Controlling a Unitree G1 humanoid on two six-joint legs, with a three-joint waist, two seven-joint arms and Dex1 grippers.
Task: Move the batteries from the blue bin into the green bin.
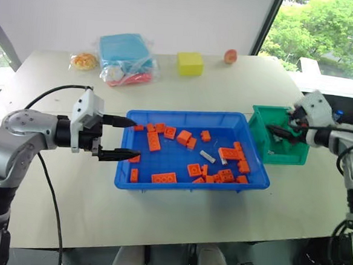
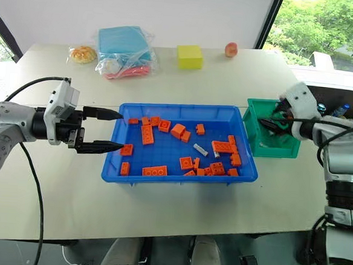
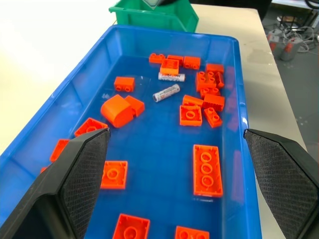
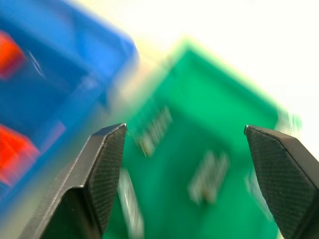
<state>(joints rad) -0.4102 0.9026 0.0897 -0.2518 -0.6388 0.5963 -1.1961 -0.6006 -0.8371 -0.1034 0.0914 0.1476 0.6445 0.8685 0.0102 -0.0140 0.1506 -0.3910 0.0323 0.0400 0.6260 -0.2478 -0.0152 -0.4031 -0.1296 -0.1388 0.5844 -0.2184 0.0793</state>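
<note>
— While the table (image 1: 176, 220) takes up most of what I see, the blue bin (image 1: 130, 181) sits in the middle of it, with orange bricks (image 1: 153, 140) scattered over its floor. Where's the green bin?

— Just beside the blue one's right end: the green bin (image 1: 296, 156), much smaller and deeper. The right gripper (image 1: 284, 129) hangs over its opening, fingers spread wide with nothing between them. From its wrist I can make out a few blurred batteries (image 4: 207, 177) lying on the green floor.

— And the other arm?

— The left gripper (image 1: 123, 138) is level at the blue bin's left rim, pointing across it, its two black fingers (image 3: 79, 174) well apart and empty.

— Any cells left in the blue tray?

— Two, I think, near the middle-right among the bricks: one battery (image 3: 166, 92) lies slantwise, a second (image 3: 171, 76) just beyond it, closer to the green bin.
</note>
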